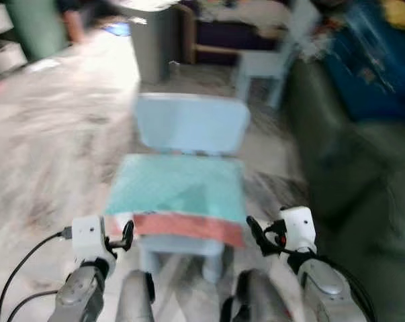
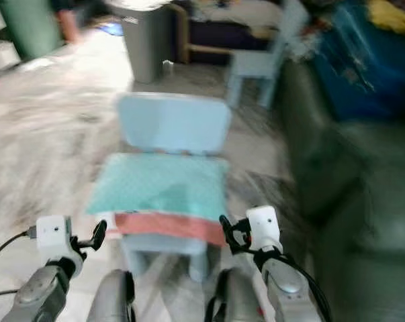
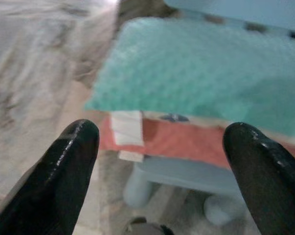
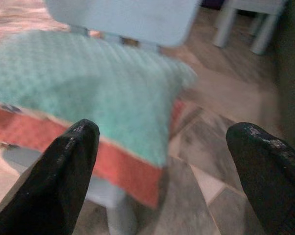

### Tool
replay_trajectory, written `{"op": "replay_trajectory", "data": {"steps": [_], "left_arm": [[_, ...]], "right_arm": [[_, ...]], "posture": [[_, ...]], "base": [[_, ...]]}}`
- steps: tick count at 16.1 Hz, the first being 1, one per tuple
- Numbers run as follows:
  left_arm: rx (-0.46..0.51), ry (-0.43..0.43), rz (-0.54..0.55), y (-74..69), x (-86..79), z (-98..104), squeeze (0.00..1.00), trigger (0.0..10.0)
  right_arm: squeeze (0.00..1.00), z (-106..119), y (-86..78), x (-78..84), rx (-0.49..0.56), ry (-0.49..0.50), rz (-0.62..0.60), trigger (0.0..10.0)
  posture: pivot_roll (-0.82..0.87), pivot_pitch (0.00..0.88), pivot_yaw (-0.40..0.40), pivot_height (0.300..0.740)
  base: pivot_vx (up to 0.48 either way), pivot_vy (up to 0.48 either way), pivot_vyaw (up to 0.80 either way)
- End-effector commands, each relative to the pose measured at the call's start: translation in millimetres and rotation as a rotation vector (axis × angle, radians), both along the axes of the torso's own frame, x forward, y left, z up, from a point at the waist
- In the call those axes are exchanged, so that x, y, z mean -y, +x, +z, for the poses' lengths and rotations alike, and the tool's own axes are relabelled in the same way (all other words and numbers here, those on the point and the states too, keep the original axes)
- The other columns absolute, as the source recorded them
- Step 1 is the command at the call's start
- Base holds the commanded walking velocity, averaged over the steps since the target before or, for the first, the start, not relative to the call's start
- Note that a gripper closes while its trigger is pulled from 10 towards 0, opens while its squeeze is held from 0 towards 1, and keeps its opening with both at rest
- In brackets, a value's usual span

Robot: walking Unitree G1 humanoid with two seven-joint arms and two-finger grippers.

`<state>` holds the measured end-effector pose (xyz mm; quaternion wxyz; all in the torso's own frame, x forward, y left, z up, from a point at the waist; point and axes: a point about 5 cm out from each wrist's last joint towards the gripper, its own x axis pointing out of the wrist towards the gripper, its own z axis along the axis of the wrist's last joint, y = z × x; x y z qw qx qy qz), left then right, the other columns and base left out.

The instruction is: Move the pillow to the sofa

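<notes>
Blurred floor surrounds the small blue chair (image 1: pixel 189 127); both grippers, left (image 3: pixel 159 147) and right (image 4: pixel 162 152), fingers apart, might shove the pillow (image 1: pixel 178 191) off its seat.

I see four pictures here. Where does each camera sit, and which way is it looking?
Left eye view: on the head, looking forward and down at the pillow on the blue chair; both arms show, with left tool and right tool.
Right eye view: beside it, same scene, green sofa at right.
Left wrist view: along its open black fingers toward the pillow's near edge.
Right wrist view: along its open fingers toward the pillow's corner.
All share pillow and chair.
</notes>
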<state>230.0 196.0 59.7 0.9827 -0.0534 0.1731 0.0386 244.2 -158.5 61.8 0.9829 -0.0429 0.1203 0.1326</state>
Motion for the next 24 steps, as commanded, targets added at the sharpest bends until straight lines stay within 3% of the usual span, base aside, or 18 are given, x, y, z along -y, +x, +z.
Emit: {"op": "replay_trajectory", "data": {"steps": [1,4,9,13,15,20,22,23,24], "left_arm": [[-0.007,0.013,0.024,-3.8,-2.1,-0.9,0.00,10.0],[-0.006,0.109,0.111,-4.7,-18.3,1.6,0.00,10.0],[0.010,0.157,0.154,-2.0,-25.2,5.7,0.00,10.0],[0.078,0.215,0.193,9.4,-31.4,20.7,0.00,10.0],[0.110,0.231,0.203,15.2,-35.6,27.5,0.00,10.0],[0.283,0.257,0.286,55.2,-73.2,75.2,0.00,10.0],[0.328,0.259,0.316,65.6,-82.1,91.2,0.00,10.0],[0.393,0.254,0.339,77.8,-89.2,113.4,0.00,10.0],[0.412,0.243,0.346,83.2,-93.1,121.2,0.00,10.0]], "right_arm": [[0.00,1.9,3.9,1.0,0.005,-0.008,0.009,10.0],[0.00,2.9,9.4,3.5,0.011,-0.016,0.009,10.0],[0.00,2.8,14.1,2.1,0.017,-0.022,0.018,10.0],[0.00,10.4,24.1,1.2,0.060,-0.030,0.032,10.0],[0.00,17.7,31.8,2.8,0.087,-0.035,0.030,10.0],[0.00,82.9,76.1,4.9,0.302,-0.037,0.032,10.0],[0.00,102.4,86.5,4.4,0.355,-0.034,0.038,10.0],[0.00,121.8,97.9,5.4,0.397,-0.019,0.042,10.0],[0.00,128.6,101.6,5.5,0.405,-0.002,0.045,10.0]], "posture": [[0.01,0.157,-0.029,0.544],[0.01,0.156,-0.031,0.507],[0.01,0.152,-0.029,0.449],[0.02,0.144,-0.026,0.403],[0.02,0.141,-0.024,0.403],[0.02,0.152,-0.016,0.403],[0.02,0.163,-0.013,0.403],[0.02,0.170,-0.014,0.403],[0.02,0.178,-0.014,0.403]], "base": [[0.000,0.000,0.00],[0.000,0.000,0.00],[0.000,0.000,0.00],[0.000,0.000,0.00],[0.000,0.000,0.00],[0.000,0.000,0.00],[0.000,0.000,0.00],[0.000,0.000,0.00],[0.000,0.000,0.00]]}}
